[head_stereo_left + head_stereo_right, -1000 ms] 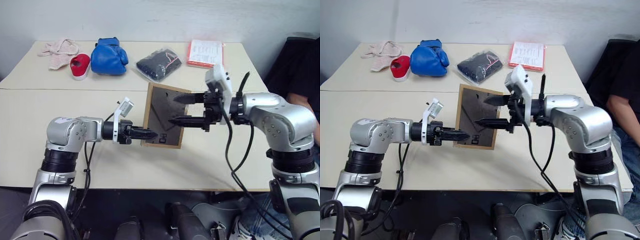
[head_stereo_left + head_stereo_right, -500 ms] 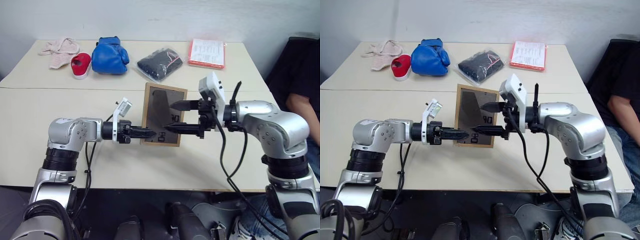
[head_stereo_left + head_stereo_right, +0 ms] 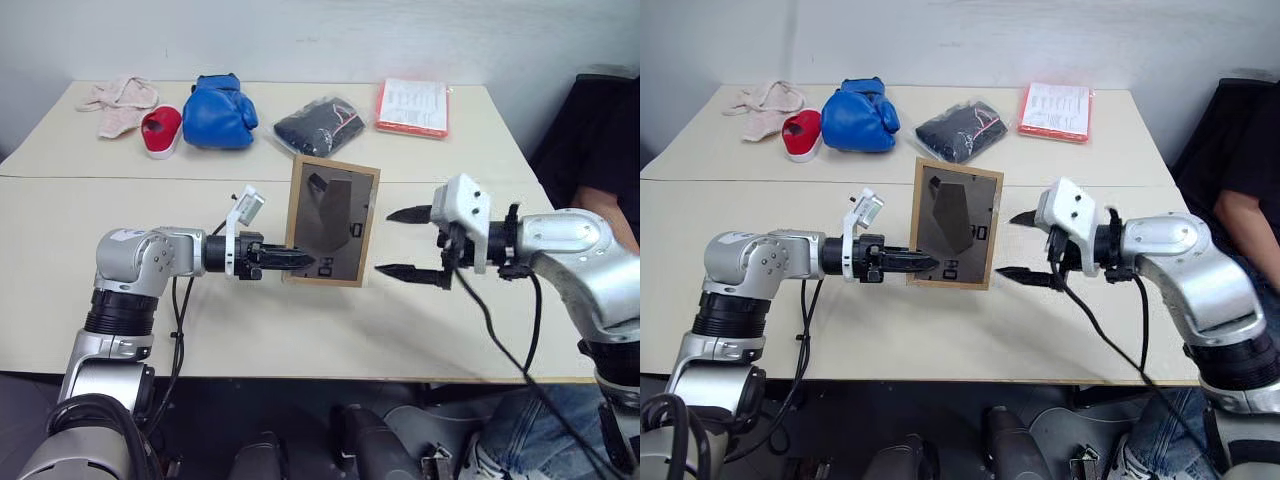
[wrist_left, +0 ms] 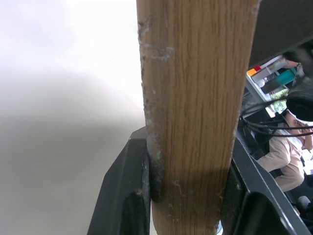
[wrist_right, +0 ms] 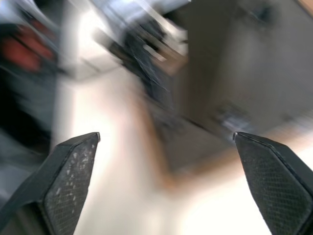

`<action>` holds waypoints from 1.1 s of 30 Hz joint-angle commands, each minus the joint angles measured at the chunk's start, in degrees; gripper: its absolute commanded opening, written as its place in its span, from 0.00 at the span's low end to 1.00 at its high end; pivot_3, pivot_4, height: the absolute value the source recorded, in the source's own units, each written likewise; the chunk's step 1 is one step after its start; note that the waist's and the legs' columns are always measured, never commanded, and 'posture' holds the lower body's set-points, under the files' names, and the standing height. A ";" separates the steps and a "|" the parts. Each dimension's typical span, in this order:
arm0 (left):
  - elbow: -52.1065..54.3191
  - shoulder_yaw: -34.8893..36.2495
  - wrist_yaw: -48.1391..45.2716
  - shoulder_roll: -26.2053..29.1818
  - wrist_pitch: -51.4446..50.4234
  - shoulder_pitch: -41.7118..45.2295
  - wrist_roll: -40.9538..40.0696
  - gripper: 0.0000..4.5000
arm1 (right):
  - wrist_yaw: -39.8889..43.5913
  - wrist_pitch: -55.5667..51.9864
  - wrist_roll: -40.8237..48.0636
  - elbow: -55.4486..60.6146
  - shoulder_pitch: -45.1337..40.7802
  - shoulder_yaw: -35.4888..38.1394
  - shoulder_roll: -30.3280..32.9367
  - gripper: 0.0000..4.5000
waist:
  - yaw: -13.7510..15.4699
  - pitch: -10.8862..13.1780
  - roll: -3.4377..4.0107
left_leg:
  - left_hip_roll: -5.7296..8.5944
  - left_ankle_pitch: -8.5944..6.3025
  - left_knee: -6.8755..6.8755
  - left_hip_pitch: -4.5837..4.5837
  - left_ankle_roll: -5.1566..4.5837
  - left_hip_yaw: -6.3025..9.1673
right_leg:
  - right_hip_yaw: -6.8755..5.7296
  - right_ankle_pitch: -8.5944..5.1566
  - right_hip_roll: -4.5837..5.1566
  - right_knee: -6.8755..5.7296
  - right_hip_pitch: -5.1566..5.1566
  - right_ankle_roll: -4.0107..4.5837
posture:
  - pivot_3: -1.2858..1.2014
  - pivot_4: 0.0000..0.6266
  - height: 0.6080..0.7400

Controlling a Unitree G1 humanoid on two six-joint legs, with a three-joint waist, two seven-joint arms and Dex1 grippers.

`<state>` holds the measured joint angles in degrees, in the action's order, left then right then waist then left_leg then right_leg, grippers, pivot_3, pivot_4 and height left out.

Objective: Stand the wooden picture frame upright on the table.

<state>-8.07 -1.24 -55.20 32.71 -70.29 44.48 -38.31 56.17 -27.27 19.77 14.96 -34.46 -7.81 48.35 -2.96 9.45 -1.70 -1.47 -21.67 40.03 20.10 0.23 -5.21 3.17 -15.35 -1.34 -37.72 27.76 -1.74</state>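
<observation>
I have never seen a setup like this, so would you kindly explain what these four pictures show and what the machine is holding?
This is a humanoid robot with two arms, each ending in a two-fingered pincer. The two wide pictures come from a pair of cameras on its head, looking down over a cream table. The other two come from small cameras on its wrists, looking along each pincer's fingers.

The left pincer is shut on the edge of a wooden picture frame, holding it upright with its dark back panel towards the robot; the left wrist picture shows that wooden edge between the fingers. The right pincer is open beside the frame, touching nothing.

At the far side lie a pale cloth, a red and white item, a blue boxing glove, a dark bagged bundle and an orange-edged packet.
</observation>
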 commanded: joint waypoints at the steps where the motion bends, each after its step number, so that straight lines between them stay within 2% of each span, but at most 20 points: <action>1: 1.97 0.25 -1.79 0.94 0.22 1.08 -1.44 0.28 | -6.79 35.25 -19.89 -10.25 -0.44 -3.41 0.67 1.00 | -0.12 0.02 -0.01 | 0.02 0.00 -0.01 0.01 -0.01 -0.04 | 0.03 0.01 0.00 0.01 0.02 -0.01 | 0.52 0.24 1.00; 3: 1.82 0.58 -1.62 0.95 -0.19 1.19 -1.51 0.28 | -15.73 55.25 -29.95 -17.39 -2.02 -3.93 0.31 1.00 | -0.19 0.04 -0.01 | 0.00 0.01 -0.02 0.01 0.00 -0.06 | 0.04 0.01 -0.04 0.01 0.04 -0.01 | 0.52 0.24 1.00; 5: 1.64 0.77 -1.61 1.00 -0.47 1.38 -1.58 0.28 | -23.29 69.09 -37.50 -23.40 -4.07 -3.99 -0.02 1.00 | -0.27 0.04 -0.01 | 0.00 0.02 -0.02 -0.01 0.01 -0.09 | 0.08 0.01 -0.04 -0.01 0.05 -0.01 | 0.52 0.24 1.00; 8: 2.64 0.90 -1.85 1.69 -1.14 1.20 -1.93 0.28 | -47.24 85.31 -59.40 -29.00 -8.43 -3.06 -0.46 1.00 | -0.48 0.05 -0.01 | 0.00 0.04 0.00 -0.03 0.05 -0.17 | 0.15 0.01 -0.04 -0.10 0.09 -0.01 | 0.52 0.24 1.00; 11: 3.02 0.90 -2.28 2.23 -1.77 1.29 -2.28 0.28 | -61.63 85.33 -73.09 -33.49 -12.88 -6.52 -1.68 1.00 | -0.62 0.04 -0.01 | -0.03 0.08 0.00 -0.06 0.12 -0.21 | 0.21 -0.02 -0.08 -0.20 0.13 0.04 | 0.52 0.24 1.00; 16: 2.96 1.41 -3.07 2.69 -3.61 2.13 -3.67 0.28 | -78.72 79.02 -90.34 -43.31 -21.54 -15.73 -4.88 1.00 | -0.81 0.04 -0.01 | -0.02 0.10 0.00 -0.10 0.14 -0.28 | 0.26 -0.03 -0.10 -0.24 0.13 0.07 | 0.52 0.24 1.00; 20: 2.84 1.80 -2.84 3.03 -4.23 2.64 -3.94 0.28 | -88.24 76.24 -96.65 -51.38 -26.36 -22.15 -5.13 1.00 | -1.17 0.04 -0.01 | -0.03 0.11 -0.02 -0.11 0.15 -0.28 | 0.25 -0.05 -0.10 -0.25 0.13 0.10 | 0.52 0.24 1.00; 24: 3.00 2.30 -2.88 3.54 -5.11 2.61 -4.59 0.28 | -96.15 75.06 -99.16 -53.80 -28.96 -25.74 -4.44 1.00 | -1.41 0.04 -0.01 | -0.01 0.11 -0.03 -0.10 0.16 -0.27 | 0.23 -0.04 -0.09 -0.23 0.13 0.10 | 0.52 0.24 1.00; 28: 3.24 2.32 -2.67 3.39 -5.58 2.13 -4.94 0.28 | -104.49 74.48 -101.39 -53.87 -31.31 -29.00 -4.80 0.80 | -1.98 0.04 -0.01 | -0.01 0.13 -0.04 -0.11 0.20 -0.25 | 0.23 -0.04 -0.10 -0.25 0.13 0.10 | 0.52 0.24 1.00; 33: 2.44 2.07 -2.70 3.17 -5.55 2.48 -4.97 0.28 | -107.15 74.26 -102.71 -56.14 -33.60 -33.33 -6.89 0.41 | -2.20 0.05 0.00 | 0.00 0.19 -0.10 -0.22 0.30 -0.28 | 0.26 -0.05 -0.13 -0.32 0.11 0.12 | 0.52 0.24 1.00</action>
<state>-7.63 -0.27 -57.56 35.91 -76.56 45.04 -42.02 -50.17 46.88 -82.89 -41.74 -65.99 -39.99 42.38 -5.16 9.50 -1.70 -1.47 -21.48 39.91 19.87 0.53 -5.49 3.44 -15.39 -1.47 -38.05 27.87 -1.62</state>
